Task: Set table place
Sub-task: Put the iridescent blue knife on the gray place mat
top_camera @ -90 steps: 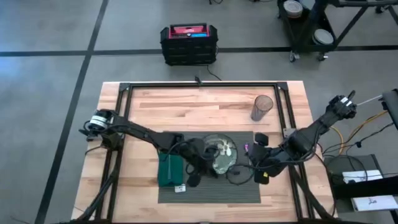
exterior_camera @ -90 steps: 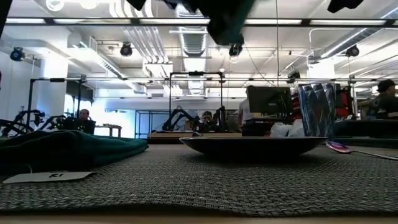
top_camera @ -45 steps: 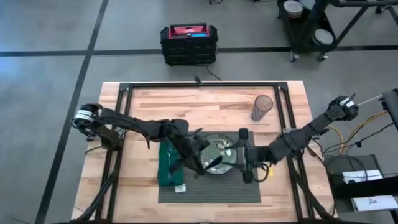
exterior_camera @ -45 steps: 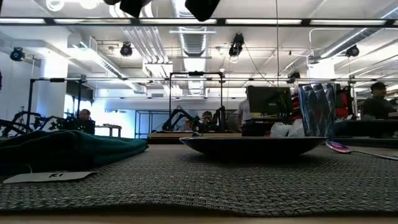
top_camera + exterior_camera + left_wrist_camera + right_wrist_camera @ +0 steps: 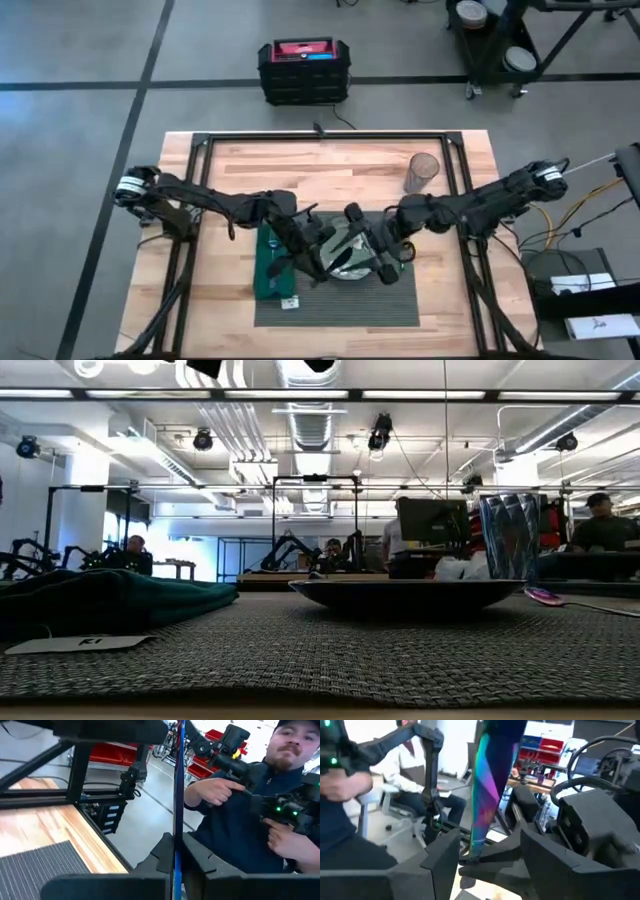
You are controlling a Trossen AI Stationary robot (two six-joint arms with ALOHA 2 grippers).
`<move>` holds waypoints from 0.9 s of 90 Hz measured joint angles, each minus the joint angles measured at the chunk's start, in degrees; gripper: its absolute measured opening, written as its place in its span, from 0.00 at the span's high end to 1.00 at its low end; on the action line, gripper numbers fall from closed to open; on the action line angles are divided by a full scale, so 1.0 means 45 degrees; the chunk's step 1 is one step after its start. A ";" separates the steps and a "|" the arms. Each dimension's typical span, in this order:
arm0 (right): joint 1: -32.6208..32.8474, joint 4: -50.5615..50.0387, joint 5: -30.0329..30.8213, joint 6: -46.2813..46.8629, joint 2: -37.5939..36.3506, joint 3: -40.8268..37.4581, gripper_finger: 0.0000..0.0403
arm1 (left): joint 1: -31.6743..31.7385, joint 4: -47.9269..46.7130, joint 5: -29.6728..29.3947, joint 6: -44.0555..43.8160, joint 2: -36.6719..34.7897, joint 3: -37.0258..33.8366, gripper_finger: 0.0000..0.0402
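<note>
A dark plate (image 5: 352, 252) sits on the grey ribbed place mat (image 5: 335, 298) on the wooden table (image 5: 250, 170). A green napkin (image 5: 272, 265) lies on the mat left of the plate. My left gripper (image 5: 322, 250) hangs high over the plate's left rim, shut on a thin blue iridescent utensil (image 5: 175, 795) seen edge-on. My right gripper (image 5: 382, 255) hangs over the plate's right rim, open around the same utensil (image 5: 487, 790). A second utensil (image 5: 548, 597) lies on the mat right of the plate. My left gripper pinches the blue utensil between its two fingers at one end (image 5: 174, 851). The rest of the utensil runs straight out past the fingertips, lifted clear of the table. My right gripper holds nothing yet, the utensil standing between its two open fingers. The wider part reaches out beyond my left gripper's fingers, clear of the plate and mat.
A ribbed glass (image 5: 421, 173) stands on the wood at the far right, beyond the mat. A white tag (image 5: 80, 644) lies by the napkin near the mat's front edge. A person (image 5: 260, 810) stands beyond the table's near side. Bare wood lies along the far edge.
My right gripper has gone from the mat's right side toward the table's left, over the plate's right rim, and has risen. My left gripper has risen as well, almost out of the low view's top.
</note>
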 joint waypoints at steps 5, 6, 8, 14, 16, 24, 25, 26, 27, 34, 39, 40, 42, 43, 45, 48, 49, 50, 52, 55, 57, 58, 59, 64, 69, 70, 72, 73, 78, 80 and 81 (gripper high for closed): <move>-0.0012 0.0019 -0.0063 -0.0325 0.0006 0.0095 0.55 | 0.0001 0.0139 0.0265 -0.0135 -0.0057 0.0004 1.00; -0.0012 0.0014 -0.0064 -0.0363 0.0003 0.0118 0.55 | 0.0004 0.0155 0.0309 -0.0166 -0.0066 0.0004 1.00; -0.0008 0.0010 -0.0078 -0.0437 0.0001 0.0162 0.56 | 0.0005 0.0170 0.0378 -0.0202 -0.0079 0.0004 1.00; 0.0002 0.0005 -0.0416 -0.0623 -0.0004 0.0335 0.57 | 0.0005 0.0142 0.0415 -0.0285 -0.0089 0.0009 1.00; 0.0002 -0.0001 -0.0643 -0.0644 -0.0004 0.0396 0.58 | 0.0005 0.0078 0.0416 -0.0325 -0.0089 0.0009 1.00; 0.0012 0.0000 -0.1237 -0.0742 -0.0012 0.0637 0.59 | 0.0005 -0.0018 0.0423 -0.0332 -0.0089 0.0009 1.00; 0.0012 0.0000 -0.1259 -0.0755 -0.0012 0.0654 0.59 | 0.0002 -0.0019 0.0433 -0.0332 -0.0089 0.0009 1.00; 0.0012 0.0000 -0.1282 -0.0761 -0.0009 0.0672 0.60 | 0.0000 -0.0020 0.0445 -0.0339 -0.0089 0.0009 1.00; 0.0012 0.0000 -0.1299 -0.0783 0.0005 0.0689 0.60 | 0.0000 -0.0020 0.0460 -0.0349 -0.0089 0.0009 1.00; -0.0015 -0.0044 -0.1316 -0.0941 0.0059 0.0765 0.60 | 0.0005 -0.0029 0.0499 -0.0448 -0.0089 0.0009 1.00; -0.0027 -0.0072 -0.1314 -0.1121 0.0068 0.0820 0.59 | 0.0003 -0.0088 0.0462 -0.0575 -0.0087 0.0009 1.00; -0.0027 -0.0050 -0.1312 -0.1170 0.0069 0.0832 0.59 | 0.0005 -0.0093 0.0460 -0.0577 -0.0089 0.0009 1.00; -0.0037 -0.0003 -0.1315 -0.1272 0.0069 0.0847 0.59 | 0.0005 -0.0098 0.0460 -0.0605 -0.0089 0.0009 1.00; -0.0041 0.0008 -0.1315 -0.1307 0.0069 0.0855 0.59 | 0.0005 -0.0098 0.0455 -0.0634 -0.0089 0.0009 1.00; -0.0048 0.0010 -0.1311 -0.1346 0.0069 0.0881 0.59 | 0.0005 -0.0096 0.0450 -0.0660 -0.0089 0.0009 1.00; -0.0067 0.0015 -0.1311 -0.1404 0.0075 0.0929 0.59 | 0.0005 -0.0093 0.0450 -0.0726 -0.0085 0.0009 1.00; -0.0070 0.0014 -0.1311 -0.1413 0.0084 0.0948 0.60 | 0.0005 -0.0093 0.0450 -0.0748 -0.0088 0.0009 1.00; -0.0074 0.0008 -0.1311 -0.1418 0.0095 0.0974 0.60 | 0.0005 -0.0095 0.0450 -0.0764 -0.0087 0.0009 1.00; -0.0082 0.0005 -0.1314 -0.1423 0.0119 0.1031 0.60 | 0.0005 -0.0094 0.0448 -0.0791 -0.0086 0.0009 1.00; -0.0090 -0.0009 -0.1316 -0.1509 0.0158 0.1121 0.60 | 0.0005 -0.0085 0.0421 -0.0813 -0.0088 0.0009 1.00; -0.0090 -0.0024 -0.1329 -0.1592 0.0196 0.1193 0.61 | 0.0005 -0.0093 0.0411 -0.0820 -0.0089 0.0009 1.00; -0.0090 -0.0024 -0.1339 -0.1626 0.0234 0.1240 0.61 | 0.0005 -0.0093 0.0408 -0.0833 -0.0089 0.0005 1.00; -0.0090 -0.0015 -0.1357 -0.1659 0.0269 0.1288 0.61 | 0.0005 -0.0095 0.0407 -0.0850 -0.0087 0.0004 1.00; -0.0090 -0.0034 -0.1441 -0.1811 0.0392 0.1505 0.62 | 0.0005 -0.0093 0.0402 -0.0879 -0.0084 0.0004 1.00; -0.0095 -0.0274 -0.1578 -0.1901 0.0539 0.1666 0.63 | 0.0005 -0.0088 0.0396 -0.0886 -0.0084 0.0004 1.00; -0.0095 -0.0320 -0.1596 -0.1926 0.0574 0.1695 0.63 | 0.0005 -0.0082 0.0392 -0.0886 -0.0084 0.0004 1.00; -0.0095 -0.0423 -0.1627 -0.1992 0.0640 0.1739 0.63 | 0.0005 -0.0080 0.0394 -0.0886 -0.0084 0.0004 1.00; -0.0095 -0.0481 -0.1634 -0.2023 0.0671 0.1751 0.64 | 0.0005 -0.0083 0.0397 -0.0887 -0.0084 0.0004 1.00; -0.0103 -0.0924 -0.1632 -0.2256 0.0728 0.1755 0.65 | 0.0005 -0.0098 0.0409 -0.0916 -0.0083 0.0004 1.00; -0.0119 -0.1045 -0.1635 -0.2270 0.0741 0.1760 0.66 | 0.0005 -0.0102 0.0443 -0.0949 -0.0079 -0.0001 1.00; -0.0127 -0.1087 -0.1635 -0.2273 0.0745 0.1764 0.67 | 0.0005 -0.0102 0.0467 -0.0970 -0.0078 -0.0001 1.00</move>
